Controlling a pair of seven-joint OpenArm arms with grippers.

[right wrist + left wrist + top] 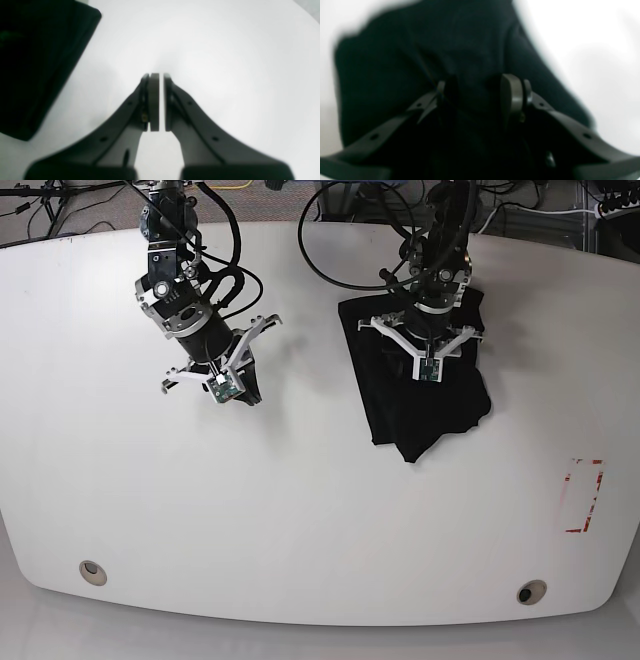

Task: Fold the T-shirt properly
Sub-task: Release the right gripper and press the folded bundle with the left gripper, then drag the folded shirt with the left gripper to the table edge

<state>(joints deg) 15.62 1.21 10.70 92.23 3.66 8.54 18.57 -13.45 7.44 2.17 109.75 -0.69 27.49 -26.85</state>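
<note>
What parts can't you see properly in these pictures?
- Left gripper: the left wrist view is blurred and dark, so a hold on the T-shirt is unclear.
- T-shirt folds: base view, black cloth shows no layers, and the arm covers its top.
- T-shirt in the right wrist view: cut off by the edge.

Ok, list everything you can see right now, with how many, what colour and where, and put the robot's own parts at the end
T-shirt: one, black, bunched in a partly folded heap on the table, right of centre in the base view, under the left arm.
Table: one, white, rounded edge, fills most of the base view.
Holes: two, round and dark-rimmed, near the table's front corners.
Red mark: one, a red rectangular outline near the table's right edge.
Cables: several, black, looping behind the arms at the table's back edge.
Left claw: one, dark grey, partly open, right over the shirt fabric; whether it pinches cloth I cannot tell.
Right claw: one, dark grey, shut on nothing, over bare table beside the shirt.
</note>
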